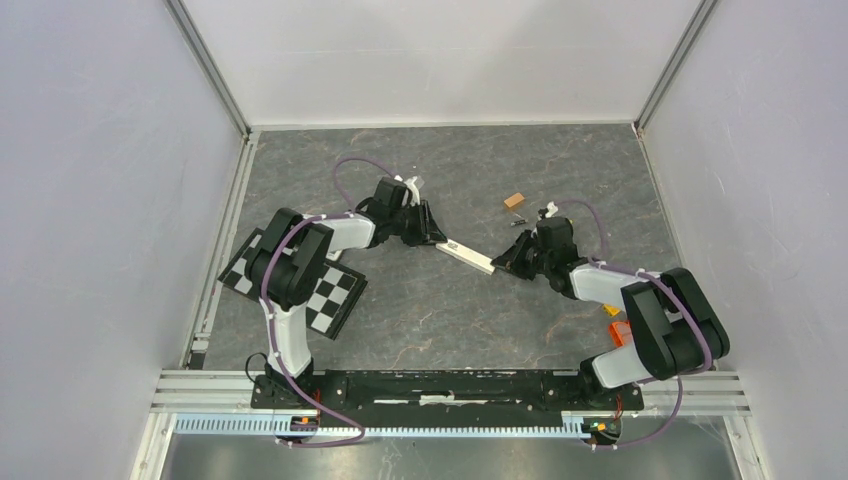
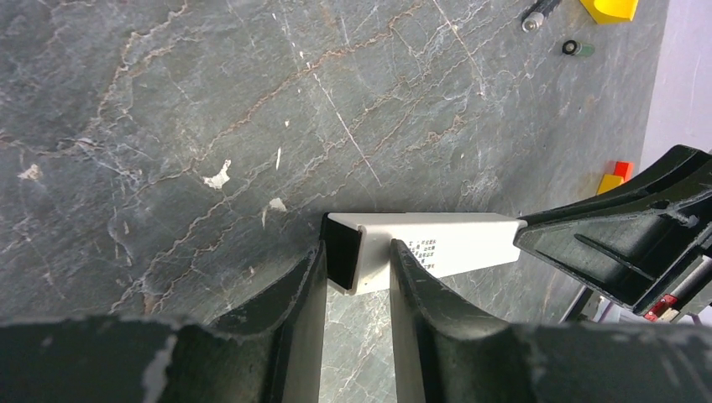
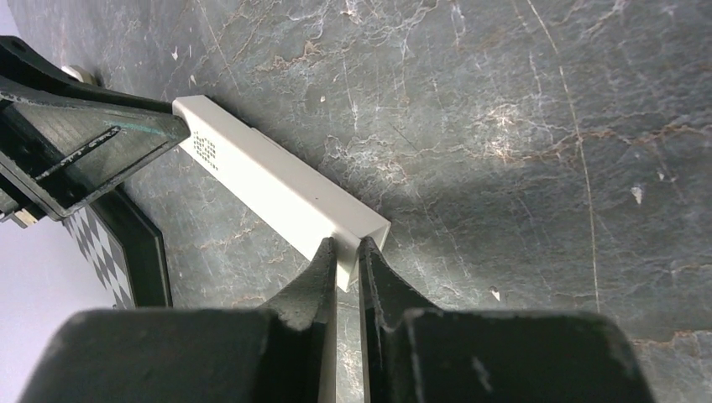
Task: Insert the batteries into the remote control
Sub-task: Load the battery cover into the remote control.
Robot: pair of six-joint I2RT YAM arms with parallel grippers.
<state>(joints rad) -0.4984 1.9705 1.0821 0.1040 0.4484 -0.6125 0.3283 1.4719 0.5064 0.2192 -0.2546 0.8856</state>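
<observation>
Left claw (image 2: pixel 358 252) is clenched across the black end of a white bar (image 2: pixel 453 243) and right claw (image 3: pixel 347 248) pinches the thin wall at the opposite end, a two-ended hold I judge is meant to steady the bar for opening or turning. Batteries (image 2: pixel 578 48) lie loose on the table (image 1: pixel 420 310), beyond the right claw near a brown block (image 1: pixel 514 200) and a yellow piece (image 2: pixel 609 8). The bar has small dark marks near its left end, but I cannot tell whether it is the remote or belongs to it. Nothing blocks the batteries, but both claws are occupied.
</observation>
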